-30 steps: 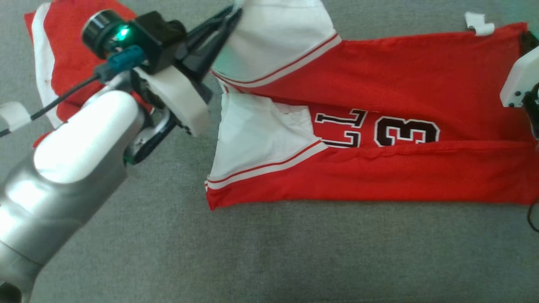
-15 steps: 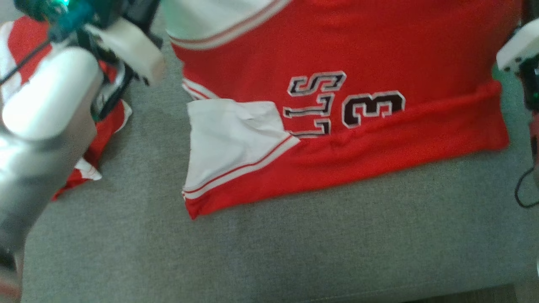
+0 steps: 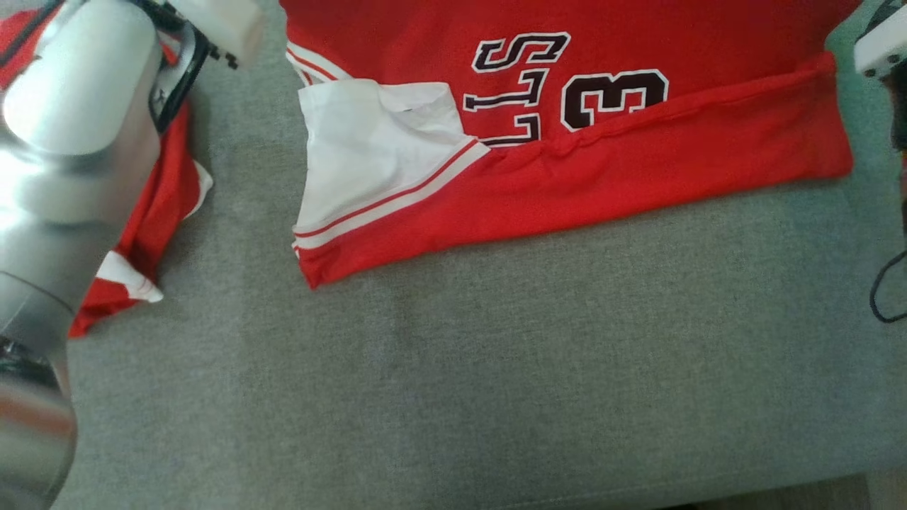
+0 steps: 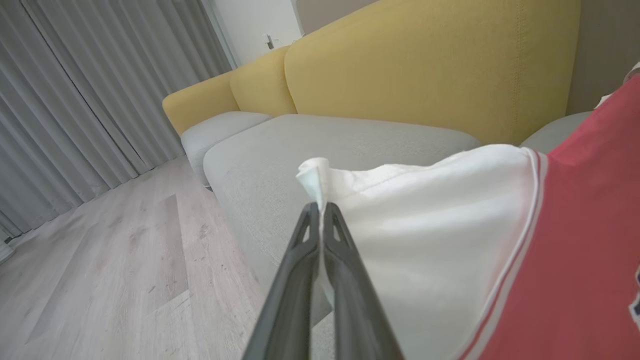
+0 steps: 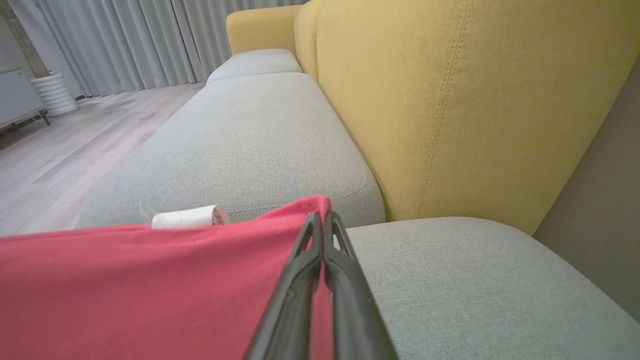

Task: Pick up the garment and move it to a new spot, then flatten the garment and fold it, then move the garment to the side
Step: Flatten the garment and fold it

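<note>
Thin pinches: left tool [image 4: 320, 212] clamped on garment [image 3: 638, 163] white corner, right tool [image 5: 321, 220] on red hem; either may slip

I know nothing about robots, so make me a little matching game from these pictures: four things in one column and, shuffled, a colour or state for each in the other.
Things
1. left gripper
2. right gripper
3. sofa back
4. seat cushion

Colour or state
A. grey
B. yellow
C. shut on the red corner of the jersey
D. shut on the jersey's white corner

Pairs: 1-D, 2-C, 3-B, 4-A.
</note>
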You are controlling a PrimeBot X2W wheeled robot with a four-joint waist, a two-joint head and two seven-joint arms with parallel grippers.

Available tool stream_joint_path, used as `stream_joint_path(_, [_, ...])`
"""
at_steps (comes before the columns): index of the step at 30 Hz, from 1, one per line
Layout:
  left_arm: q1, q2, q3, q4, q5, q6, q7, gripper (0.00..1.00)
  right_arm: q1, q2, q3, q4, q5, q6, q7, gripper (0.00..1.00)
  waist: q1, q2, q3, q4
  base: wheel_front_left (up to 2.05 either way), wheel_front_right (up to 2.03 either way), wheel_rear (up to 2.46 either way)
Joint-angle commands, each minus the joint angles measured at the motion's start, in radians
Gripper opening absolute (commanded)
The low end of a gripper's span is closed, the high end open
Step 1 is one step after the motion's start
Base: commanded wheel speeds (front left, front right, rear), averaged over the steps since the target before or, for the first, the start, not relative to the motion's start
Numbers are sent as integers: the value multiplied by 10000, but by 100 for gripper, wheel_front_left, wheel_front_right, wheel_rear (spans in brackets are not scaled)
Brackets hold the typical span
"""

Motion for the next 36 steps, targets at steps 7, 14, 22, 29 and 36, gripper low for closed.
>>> stream_joint_path(7, [304, 243, 147, 12, -275, -318, -213, 0, 576, -302, 381, 62, 597, -9, -57, 0, -1, 0, -483, 278, 0, 0, 0])
stream_joint_path(14, [1560, 461, -291, -732, -757, -506, 116, 0, 1472, -781, 800, 338, 1041, -9, 160, 0, -1, 0, -1137, 578, 0, 0, 0])
stream_joint_path(22, [3142, 1430, -1010, -2812, -1267, -547, 1576, 0, 2704, -1684, 2124, -102, 1987, -9, 1664, 0, -1, 0, -1761, 769, 0, 0, 0])
stream_joint_path(29, [4148, 2049, -1503, -4449, -1618, -300, 2934, 0, 3429, -2445, 3433, -677, 2441, -9, 3046, 0, -1, 0, -1961, 820, 0, 0, 0])
stream_joint_path(36, [4630, 2448, -1803, -5277, -1588, 124, 3539, 0, 3756, -2957, 4203, -1128, 2926, -9, 4042, 0, -1, 0, -1966, 821, 0, 0, 0])
